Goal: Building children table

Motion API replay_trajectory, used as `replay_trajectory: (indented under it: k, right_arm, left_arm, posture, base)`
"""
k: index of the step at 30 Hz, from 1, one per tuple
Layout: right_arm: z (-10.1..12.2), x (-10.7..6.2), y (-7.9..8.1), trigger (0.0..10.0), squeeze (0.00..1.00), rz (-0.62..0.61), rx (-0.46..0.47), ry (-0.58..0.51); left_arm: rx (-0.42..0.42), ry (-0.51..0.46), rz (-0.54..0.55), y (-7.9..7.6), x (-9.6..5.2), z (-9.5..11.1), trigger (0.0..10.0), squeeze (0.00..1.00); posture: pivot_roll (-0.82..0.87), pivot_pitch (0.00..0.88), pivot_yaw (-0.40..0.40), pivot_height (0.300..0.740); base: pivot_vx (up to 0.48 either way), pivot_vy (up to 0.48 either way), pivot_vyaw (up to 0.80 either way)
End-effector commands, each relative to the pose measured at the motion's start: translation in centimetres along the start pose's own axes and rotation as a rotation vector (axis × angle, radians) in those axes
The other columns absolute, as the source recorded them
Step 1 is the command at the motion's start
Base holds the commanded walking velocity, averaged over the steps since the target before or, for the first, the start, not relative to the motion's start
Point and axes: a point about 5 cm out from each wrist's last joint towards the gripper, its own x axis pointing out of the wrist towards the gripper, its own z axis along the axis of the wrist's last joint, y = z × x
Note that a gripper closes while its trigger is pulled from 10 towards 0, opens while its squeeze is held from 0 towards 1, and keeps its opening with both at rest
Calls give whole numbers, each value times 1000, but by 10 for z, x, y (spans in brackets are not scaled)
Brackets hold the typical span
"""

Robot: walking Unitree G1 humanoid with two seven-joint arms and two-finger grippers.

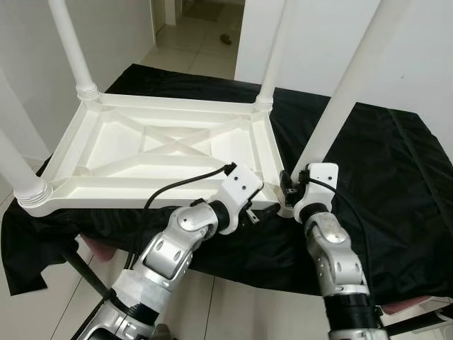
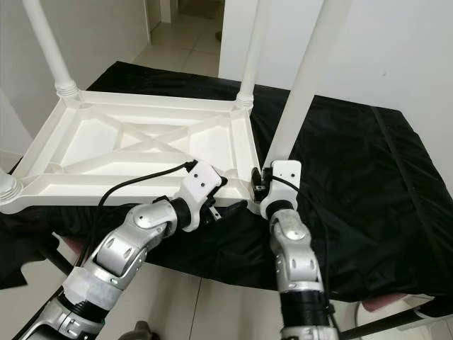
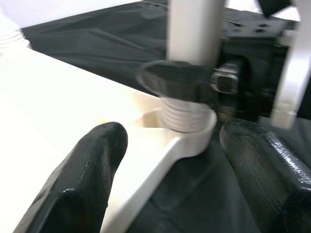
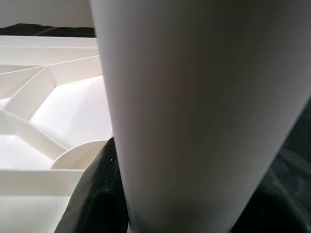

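The white table top (image 1: pixel 152 145) lies upside down on a black cloth (image 1: pixel 396 177), with its ribs facing up. Four white legs stand in its corners: two at the robot's left side, one at the far right corner, and the near right leg (image 1: pixel 347 92), which is the one in work.

The left gripper (image 1: pixel 249 216) is at the near right edge of the top, just beside the corner socket. In the left wrist view its two fingers (image 3: pixel 82 179) are spread apart and hold nothing; the edge of the top and the threaded end of the leg sit between them.

The right gripper (image 1: pixel 290 191) is at the bottom of the near right leg. The left wrist view shows one of its fingers lying across the leg just above the thread, so it appears clenched on the leg.

I judge that this last leg is being screwed into its socket. To do it well, the left gripper should press or grasp the edge so the top does not turn. The right one should keep the leg upright and turn it in short strokes. A tilted leg could cross the thread.
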Motion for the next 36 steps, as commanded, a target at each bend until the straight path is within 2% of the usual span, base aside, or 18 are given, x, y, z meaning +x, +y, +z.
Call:
replay_trajectory:
  k: [1,8,9,12,13,14,15,27,28,29,30,33,36]
  right_arm:
    - [-18,-7,-10,0,0,-90,-31,88]
    - [-16,-12,-8,0,0,-135,-7,77]
    - [-15,-13,-7,1020,0,-136,3,81]
    - [-14,-14,-6,1020,0,-132,9,83]
    - [-13,-15,-4,10000,0,-138,9,88]
    - [-11,-15,-3,10000,0,-140,11,87]
    - [-7,-12,-5,10000,1000,-128,12,68]
    - [4,3,-18,10000,1000,-42,-20,9]
    - [5,5,-18,10000,0,8,-16,14]
    - [7,9,-17,10000,0,104,-25,21]
    - [7,9,-17,10000,0,104,-25,21]
    - [15,15,-19,10000,0,305,-54,5]
    - [17,14,-23,10000,0,462,-159,-6]
  left_arm:
    - [2,5,21,2,1,-1,10000,0]
    - [15,3,28,5,0,0,10000,0]
    - [19,3,30,5,-1,0,10000,0]
    - [21,4,31,6,-1,0,10000,0]
    - [21,4,31,6,-1,0,10000,0]
    - [24,4,34,7,-1,-1,10000,0]
    - [25,3,37,7,-1,-1,10000,0]
    - [33,-9,49,6,0,1,10000,0]
    - [34,-11,53,6,0,2,10000,0]
    - [33,-12,54,6,-1,2,10000,0]
    - [33,-12,54,6,-1,2,10000,0]
    - [35,-11,54,7,-2,3,10000,0]
    - [41,-11,54,8,-2,3,10000,0]
  posture:
    - [112,34,-49,740]
    - [115,24,-53,740]
    - [116,20,-57,740]
    - [116,20,-57,740]
    - [116,20,-57,740]
    - [115,15,-57,740]
    - [117,9,-60,740]
    - [122,1,-71,740]
    - [125,3,-76,740]
    - [126,4,-76,740]
    - [126,4,-76,740]
    - [125,8,-75,740]
    - [125,13,-73,740]
  base:
    - [0,0,0]
    - [0,0,0]
    - [0,0,0]
    - [0,0,0]
    - [0,0,0]
    - [0,0,0]
    - [0,0,0]
    - [0,0,0]
    - [0,0,0]
    - [0,0,0]
    - [0,0,0]
    - [0,0,0]
    - [0,0,0]
